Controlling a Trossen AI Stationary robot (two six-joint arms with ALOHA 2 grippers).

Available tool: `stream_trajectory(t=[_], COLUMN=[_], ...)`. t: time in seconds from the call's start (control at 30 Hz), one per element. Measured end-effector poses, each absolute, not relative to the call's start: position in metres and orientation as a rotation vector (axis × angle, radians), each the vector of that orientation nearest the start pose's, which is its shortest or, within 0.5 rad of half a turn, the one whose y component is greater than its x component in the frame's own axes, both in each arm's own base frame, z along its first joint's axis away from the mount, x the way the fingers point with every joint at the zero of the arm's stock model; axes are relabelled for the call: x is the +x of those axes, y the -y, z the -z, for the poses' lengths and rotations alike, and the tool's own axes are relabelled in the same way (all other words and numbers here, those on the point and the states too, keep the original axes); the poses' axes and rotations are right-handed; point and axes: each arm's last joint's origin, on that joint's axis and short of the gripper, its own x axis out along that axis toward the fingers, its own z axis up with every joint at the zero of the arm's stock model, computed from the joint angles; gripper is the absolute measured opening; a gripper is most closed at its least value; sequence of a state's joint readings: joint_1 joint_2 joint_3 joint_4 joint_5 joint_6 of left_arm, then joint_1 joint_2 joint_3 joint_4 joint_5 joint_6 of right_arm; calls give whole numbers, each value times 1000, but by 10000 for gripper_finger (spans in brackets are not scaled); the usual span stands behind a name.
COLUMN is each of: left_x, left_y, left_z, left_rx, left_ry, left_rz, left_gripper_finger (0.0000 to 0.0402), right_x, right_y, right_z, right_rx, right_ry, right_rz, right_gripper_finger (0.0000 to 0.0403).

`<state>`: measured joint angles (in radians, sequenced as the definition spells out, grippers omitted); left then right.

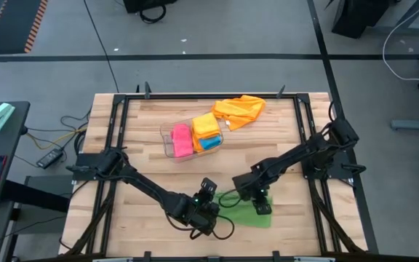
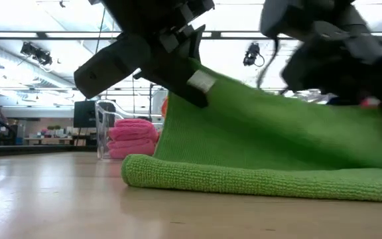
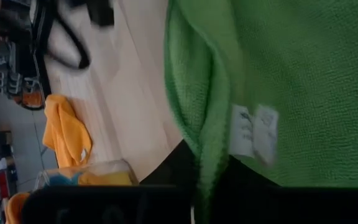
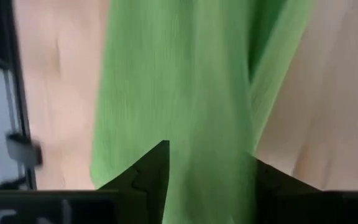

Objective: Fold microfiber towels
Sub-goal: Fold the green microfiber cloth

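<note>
A green microfiber towel (image 1: pixel 252 209) lies near the table's front edge, right of centre. Its lower layer rests flat on the wood (image 2: pixel 244 179). The edge bearing a white label (image 2: pixel 201 81) is raised, and the cloth slopes down from there toward the right. My left gripper (image 1: pixel 209 192) is shut on that raised edge. My right gripper (image 1: pixel 259 198) points steeply down over the towel's middle, open. Its two fingers (image 4: pixel 154 171) stand apart with a strip of green cloth (image 4: pixel 207 124) showing between them. My left gripper pinches the towel's hemmed edge (image 3: pixel 205 165) between its two fingers, right beside the white label (image 3: pixel 253 134). It comes slanting down from the table's left. The held edge is lifted clear, and the rest slopes down to the table. Whether my right gripper touches the green cloth, I cannot tell.
A clear bin (image 1: pixel 167 135) at the back centre holds folded pink (image 1: pixel 182 140), orange (image 1: pixel 206 125) and blue (image 1: pixel 209 143) towels. A loose orange-yellow towel (image 1: pixel 240 109) lies crumpled behind it to the right. Bare wood lies to the left and in front of the bin.
</note>
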<state>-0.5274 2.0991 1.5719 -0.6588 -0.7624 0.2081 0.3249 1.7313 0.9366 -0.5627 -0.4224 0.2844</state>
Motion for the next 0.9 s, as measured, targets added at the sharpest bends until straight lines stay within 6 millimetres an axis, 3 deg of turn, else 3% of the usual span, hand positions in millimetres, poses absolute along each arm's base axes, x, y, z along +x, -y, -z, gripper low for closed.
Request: stream_trajectory(t=[0.2, 0.37, 0.53, 0.73, 0.9], left_x=[381, 383, 390, 409, 430], left_y=[199, 197, 189, 153, 114], left_z=[-178, -178, -178, -183, -196], left_rx=[907, 884, 842, 905, 1067], left_ry=[-976, -975, -973, -968, -938], left_rz=[-106, -91, -75, -167, -255], left_gripper_finger=[10, 33, 27, 11, 26], right_x=[264, 261, 252, 237, 214], right_y=[-114, -112, -106, -95, -72], right_z=[-136, -136, -149, -177, -203], right_rx=[294, 283, 247, 184, 39], right_ry=[-1567, -1594, -1612, -1563, -1545], right_rz=[-370, -289, -206, -70, 176], right_gripper_finger=[107, 50, 10, 10, 10])
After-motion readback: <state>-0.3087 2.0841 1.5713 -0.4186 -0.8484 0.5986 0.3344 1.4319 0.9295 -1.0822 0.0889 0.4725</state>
